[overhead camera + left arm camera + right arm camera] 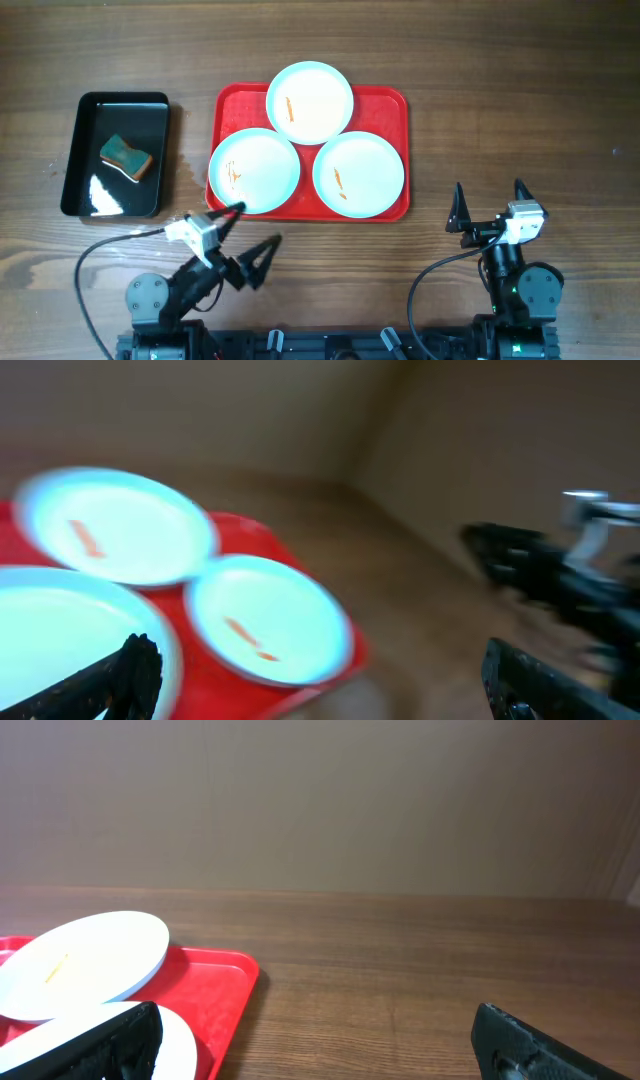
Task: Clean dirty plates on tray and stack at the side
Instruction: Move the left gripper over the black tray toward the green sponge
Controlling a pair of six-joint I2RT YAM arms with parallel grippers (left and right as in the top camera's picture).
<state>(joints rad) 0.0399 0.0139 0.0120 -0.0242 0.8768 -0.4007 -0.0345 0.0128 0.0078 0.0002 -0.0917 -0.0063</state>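
Bin (75,160): black, set far left, sponge (126,157) inside.
Left gripper (258,224): spread wide, nothing held, by the tray's (395,100) near-left corner.
Plates (310,103) (253,170) (359,173): three, orange-smeared, laid on the red tray.
Right gripper (489,188): spread wide, nothing held, beyond the tray's near-right corner.

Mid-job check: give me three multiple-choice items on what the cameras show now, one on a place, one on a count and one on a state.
1. Where is the sponge?
A. on the tray
B. in the black bin
C. under a plate

2. How many plates are on the tray?
A. one
B. two
C. three

3. The left gripper is:
A. open, empty
B. shut on a plate
C. shut, empty

Answers:
1 B, the sponge lies inside the bin, left of the tray.
2 C, the overhead view shows three plates on the tray.
3 A, its fingers are spread with nothing between them.
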